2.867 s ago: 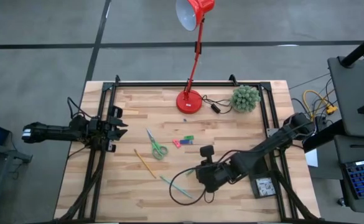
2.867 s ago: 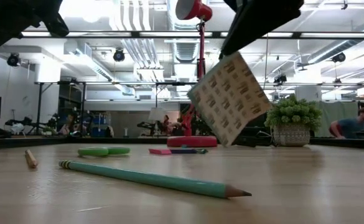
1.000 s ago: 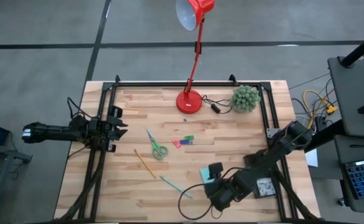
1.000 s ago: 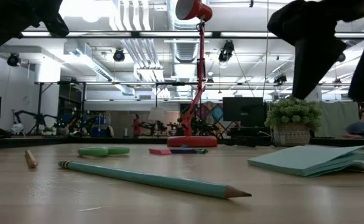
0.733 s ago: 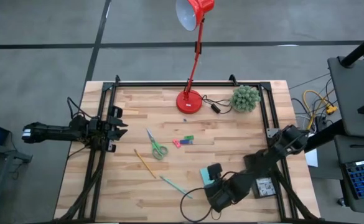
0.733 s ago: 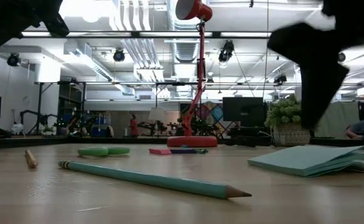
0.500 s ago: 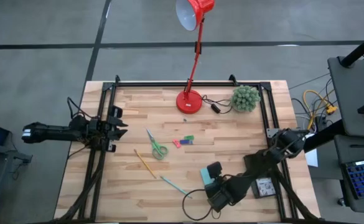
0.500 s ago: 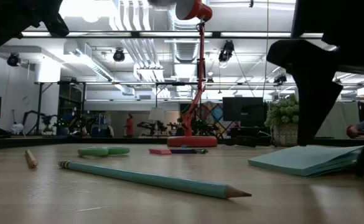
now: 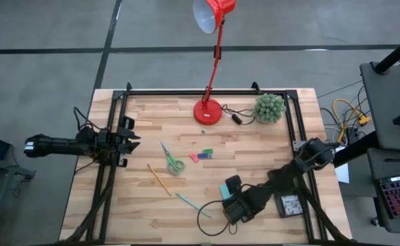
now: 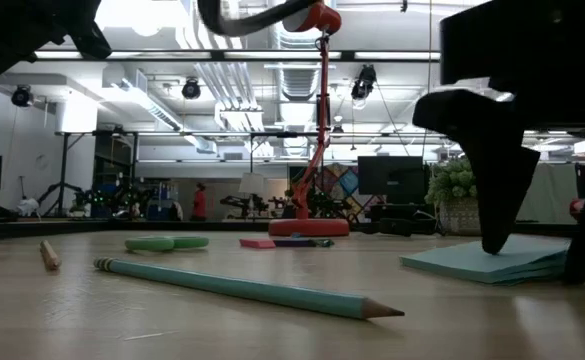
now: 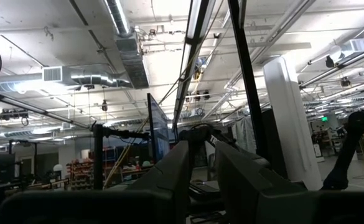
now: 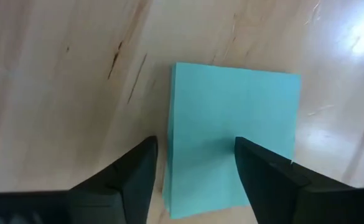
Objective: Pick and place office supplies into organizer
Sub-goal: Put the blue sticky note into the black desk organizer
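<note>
Right gripper (image 12: 194,180) lower centre of high view, fingers half open over flat light-teal sticky-note pad (image 12: 231,134) on pale wooden table (image 9: 254,150), left gripper (image 9: 128,133) at left edge, fingers narrowly parted, holding nothing.

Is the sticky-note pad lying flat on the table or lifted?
Flat: the pad rests on the table, one of the right gripper's open fingers beside it and the other above it.

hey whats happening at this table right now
The right hand is down over a teal sticky-note pad lying flat on the wooden table, one finger beside it and the other above it, open and not gripping. The left hand waits at the table's left edge. Scissors, a yellow pencil, a teal pencil and a few small coloured pieces lie loose on the wood. A black organizer tray sits at the table's right, under the right arm.
</note>
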Robot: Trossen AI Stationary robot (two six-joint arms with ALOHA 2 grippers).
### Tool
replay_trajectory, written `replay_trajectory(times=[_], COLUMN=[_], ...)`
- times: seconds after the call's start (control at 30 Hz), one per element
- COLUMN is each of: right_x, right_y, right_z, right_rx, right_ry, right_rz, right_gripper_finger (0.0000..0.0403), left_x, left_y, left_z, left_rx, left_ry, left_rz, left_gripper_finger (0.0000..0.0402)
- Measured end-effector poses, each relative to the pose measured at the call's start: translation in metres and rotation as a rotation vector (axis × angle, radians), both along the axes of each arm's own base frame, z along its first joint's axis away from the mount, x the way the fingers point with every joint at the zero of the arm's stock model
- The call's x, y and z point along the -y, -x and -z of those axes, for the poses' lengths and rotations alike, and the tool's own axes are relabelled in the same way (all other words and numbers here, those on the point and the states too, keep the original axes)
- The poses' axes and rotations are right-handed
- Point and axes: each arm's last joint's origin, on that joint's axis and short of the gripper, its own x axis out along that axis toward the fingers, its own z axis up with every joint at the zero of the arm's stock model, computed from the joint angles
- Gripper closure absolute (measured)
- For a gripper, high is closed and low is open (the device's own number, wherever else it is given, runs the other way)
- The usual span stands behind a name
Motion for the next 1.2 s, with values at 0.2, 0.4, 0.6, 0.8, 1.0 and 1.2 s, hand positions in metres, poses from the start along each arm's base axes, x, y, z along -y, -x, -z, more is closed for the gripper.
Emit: replay_trajectory(times=[0.2,0.4,0.6,0.8,1.0,1.2], right_x=[0.009,0.011,0.011,0.011,0.009,0.013], right_y=[-0.006,-0.008,-0.007,-0.008,-0.010,-0.008], right_z=[0.001,0.001,0.001,0.001,-0.010,-0.031], right_rx=[-0.055,-0.067,-0.082,-0.084,-0.064,0.000], right_ry=[-0.086,-0.116,-0.142,-0.150,-0.162,-0.139], right_rz=[0.031,0.035,0.035,0.040,0.064,0.100], right_gripper_finger=[0.0243,0.0322,0.0389,0.0394,0.0395,0.0395], left_x=[0.000,0.000,0.000,0.000,0.000,0.000], left_y=[0.000,0.000,0.000,0.000,0.000,0.000], left_z=[0.000,0.000,0.000,0.000,0.000,0.000], left_rx=[-0.001,-0.002,0.000,0.000,-0.001,-0.001], left_ry=[0.000,0.000,0.000,0.000,0.000,-0.001], left_rz=[0.000,0.000,0.001,0.000,0.000,0.000], left_gripper_finger=[0.0336,0.0336,0.0336,0.0336,0.0336,0.0336])
